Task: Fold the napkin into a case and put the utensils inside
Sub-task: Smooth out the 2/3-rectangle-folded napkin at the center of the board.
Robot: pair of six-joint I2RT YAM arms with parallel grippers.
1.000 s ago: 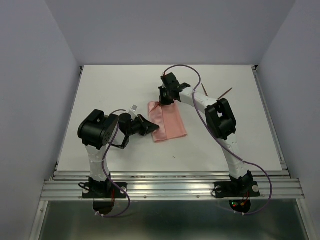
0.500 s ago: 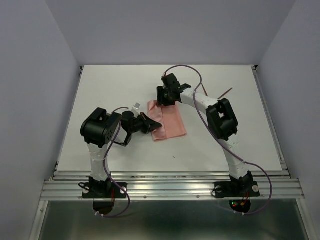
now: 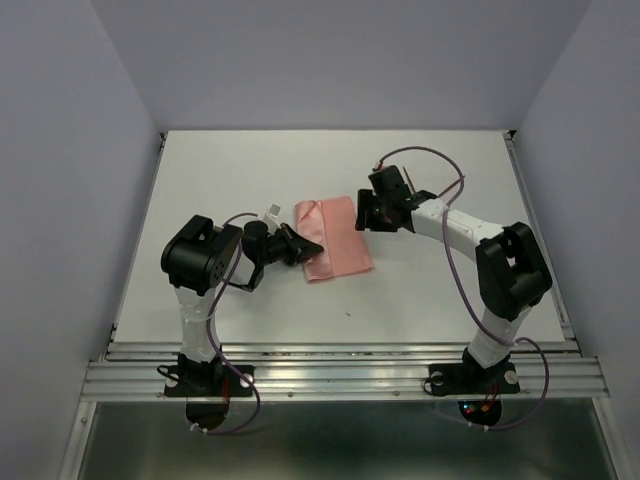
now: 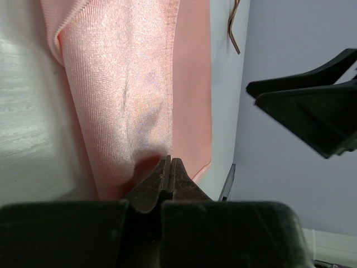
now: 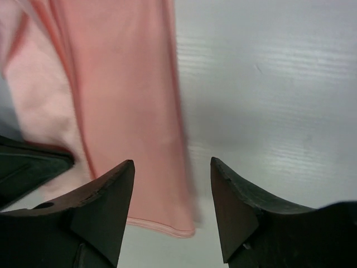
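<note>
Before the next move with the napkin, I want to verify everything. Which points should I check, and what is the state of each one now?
1. Right tool open and empty: ok.
2. Right tool above the napkin's edge: ok.
3. Left tool shut, tips at the napkin: ok. Whether it pinches the cloth: cannot tell.
4. Napkin folded to a flat oblong on the table: ok.
5. Utensils found: one thin brown stick lies beyond the napkin in the left wrist view. The second: cannot tell.
6. Utensils inside the napkin: not ok for the stick that shows.
</note>
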